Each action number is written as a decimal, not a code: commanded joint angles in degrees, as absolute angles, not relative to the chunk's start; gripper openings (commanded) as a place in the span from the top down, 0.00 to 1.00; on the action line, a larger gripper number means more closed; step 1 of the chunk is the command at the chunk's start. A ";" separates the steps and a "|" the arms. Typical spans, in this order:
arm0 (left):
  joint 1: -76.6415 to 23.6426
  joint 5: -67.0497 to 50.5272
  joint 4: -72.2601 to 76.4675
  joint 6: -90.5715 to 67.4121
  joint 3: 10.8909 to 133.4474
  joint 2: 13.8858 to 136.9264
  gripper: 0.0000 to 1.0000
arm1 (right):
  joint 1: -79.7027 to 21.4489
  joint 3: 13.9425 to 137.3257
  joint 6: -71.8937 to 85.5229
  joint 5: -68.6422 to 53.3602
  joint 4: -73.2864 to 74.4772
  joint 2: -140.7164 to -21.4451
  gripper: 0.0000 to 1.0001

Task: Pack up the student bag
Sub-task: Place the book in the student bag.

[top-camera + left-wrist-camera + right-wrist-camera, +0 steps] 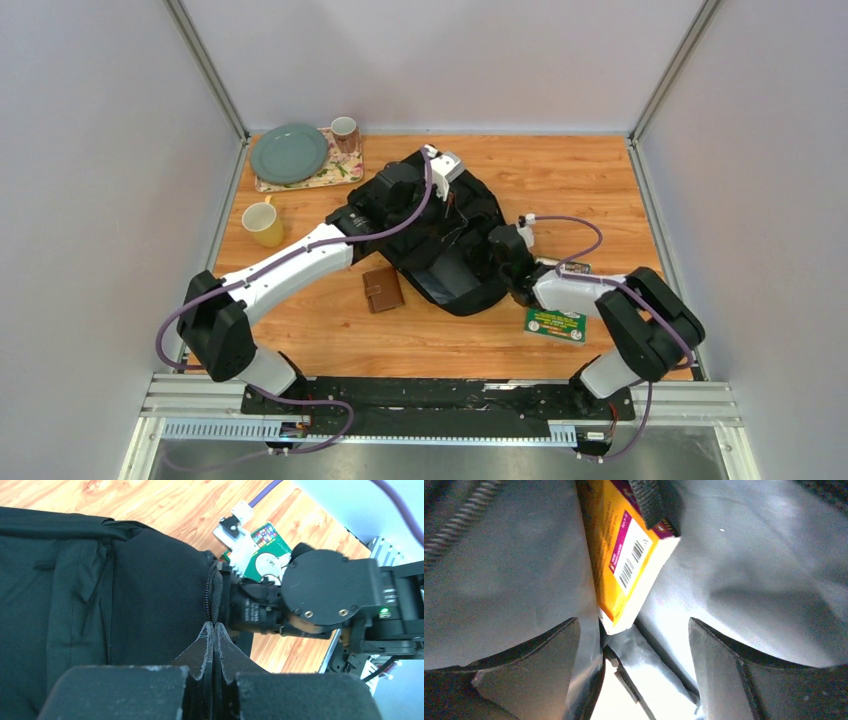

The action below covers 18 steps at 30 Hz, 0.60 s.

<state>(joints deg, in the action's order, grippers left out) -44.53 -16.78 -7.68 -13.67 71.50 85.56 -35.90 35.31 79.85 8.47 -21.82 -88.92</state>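
Robot lab test cell: wood counter [440,340] boxed by plain grey panels [90,200] on aluminium posts [206,65]; left arm [290,262], right arm [590,292] bolted to base plate [440,395] at 6 o'clock.

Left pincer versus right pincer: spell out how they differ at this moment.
The left pincer is shut, pinching the zipper edge of the student bag; the right pincer stands open and grips nothing. The left pincer works from outside the black fabric; the right pincer is down inside the bag, with a yellow box loose just ahead of it. Shared: both are at the same bag.
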 commanded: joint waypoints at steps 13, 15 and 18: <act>-44.38 -21.44 -4.48 -16.43 67.85 82.53 0.87 | -34.28 31.20 61.18 24.86 23.36 -43.61 0.16; -44.30 -23.72 -4.48 -17.48 67.68 83.23 0.68 | -33.84 32.51 59.34 28.63 28.36 -39.91 0.14; -44.38 -30.13 -4.92 -18.72 68.99 84.81 0.22 | -28.60 35.15 56.79 28.40 35.29 -39.20 0.11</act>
